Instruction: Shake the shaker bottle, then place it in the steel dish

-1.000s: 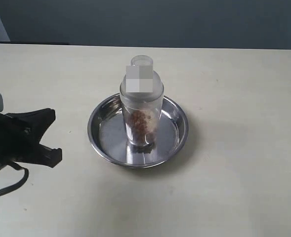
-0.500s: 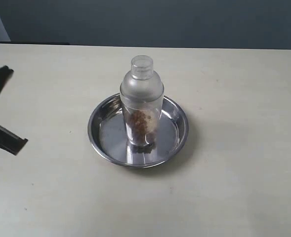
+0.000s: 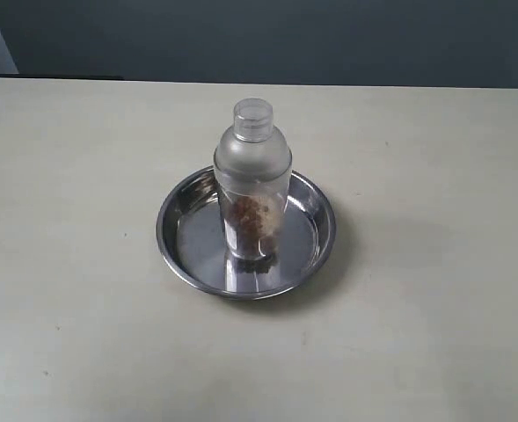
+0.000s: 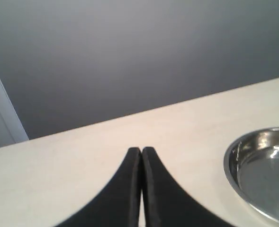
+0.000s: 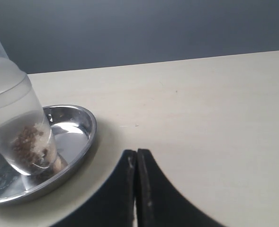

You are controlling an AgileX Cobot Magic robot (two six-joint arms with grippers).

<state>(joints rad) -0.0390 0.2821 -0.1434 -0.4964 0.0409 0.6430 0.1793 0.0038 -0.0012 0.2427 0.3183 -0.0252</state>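
The shaker bottle (image 3: 252,171), frosted clear plastic with brown granules at its bottom, stands upright inside the steel dish (image 3: 181,249) in the middle of the table. No gripper touches it. Neither arm shows in the exterior view. In the left wrist view my left gripper (image 4: 141,150) is shut with nothing between its black fingers, well away from the steel dish (image 4: 234,163). In the right wrist view my right gripper (image 5: 137,152) is shut and empty too, a short way off the steel dish (image 5: 85,137) and the shaker bottle (image 5: 16,123).
The beige table (image 3: 434,176) lies around the dish on all sides. A dark grey wall (image 3: 285,40) runs behind its far edge.
The left arm has drawn back to the left and out of the exterior view. The bottle and dish have stayed put.
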